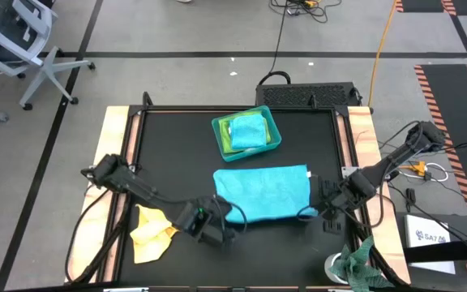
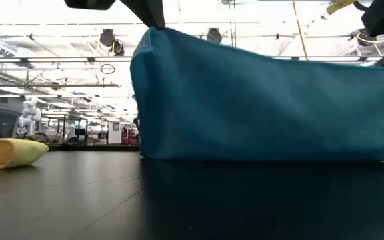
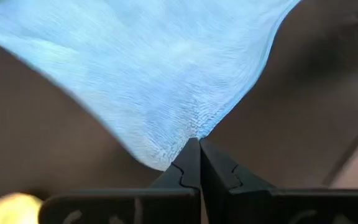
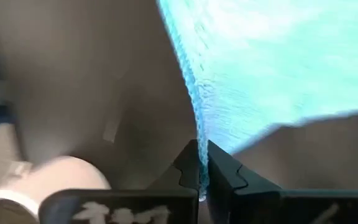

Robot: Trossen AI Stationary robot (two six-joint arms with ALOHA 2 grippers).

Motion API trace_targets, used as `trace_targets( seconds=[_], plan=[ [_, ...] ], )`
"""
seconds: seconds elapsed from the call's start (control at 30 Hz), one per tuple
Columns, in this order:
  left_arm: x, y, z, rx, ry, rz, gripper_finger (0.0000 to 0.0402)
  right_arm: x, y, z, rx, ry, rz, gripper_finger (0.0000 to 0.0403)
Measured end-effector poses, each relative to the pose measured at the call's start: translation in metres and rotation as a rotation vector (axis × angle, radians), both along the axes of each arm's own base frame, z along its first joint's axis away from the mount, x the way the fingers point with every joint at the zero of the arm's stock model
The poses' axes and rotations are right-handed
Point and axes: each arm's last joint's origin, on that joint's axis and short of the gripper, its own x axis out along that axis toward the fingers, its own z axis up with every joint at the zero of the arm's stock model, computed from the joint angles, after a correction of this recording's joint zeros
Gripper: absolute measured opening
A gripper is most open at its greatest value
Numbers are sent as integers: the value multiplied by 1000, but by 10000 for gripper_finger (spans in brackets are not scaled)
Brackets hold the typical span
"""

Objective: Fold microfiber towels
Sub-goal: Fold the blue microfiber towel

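Turquoise towel [image 1: 263,193] hangs stretched between left claw [image 1: 220,212] and right claw [image 1: 314,203].

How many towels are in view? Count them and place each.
4, perhaps more hidden: turquoise towel mid-table, held at both corners; yellow towel beside the left arm; green towel and blue towel in the tray.

Lighting's bright and even from overhead, ceiling strips glare white in the low view and the black surface [image 2: 59,200] reflects faintly, while both wrist views are soft and blurry, towel [image 3: 166,68] nearly blown out
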Motion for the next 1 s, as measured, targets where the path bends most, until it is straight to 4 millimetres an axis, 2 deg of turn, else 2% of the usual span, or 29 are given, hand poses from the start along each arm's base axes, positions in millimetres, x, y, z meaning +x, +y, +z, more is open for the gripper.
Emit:
trace_targets(
  seconds=[0.23, 0.47, 0.7, 1.0],
  plan=[
    [10, -36, -34, -138, -1, 18, 0, -4, 19, -15, 110, -61, -40, 0],
    [7, -45, -47, -162, 50, 43, 0, -9, 21, -21, 103, -41, -38, 0],
    [10, -29, -48, -116, 93, 82, 0, -7, 17, -23, 34, -95, -71, 0],
    [25, 11, -49, -40, 120, 158, 0, -1, 1, -25, -76, -114, -94, 0]
  ],
)
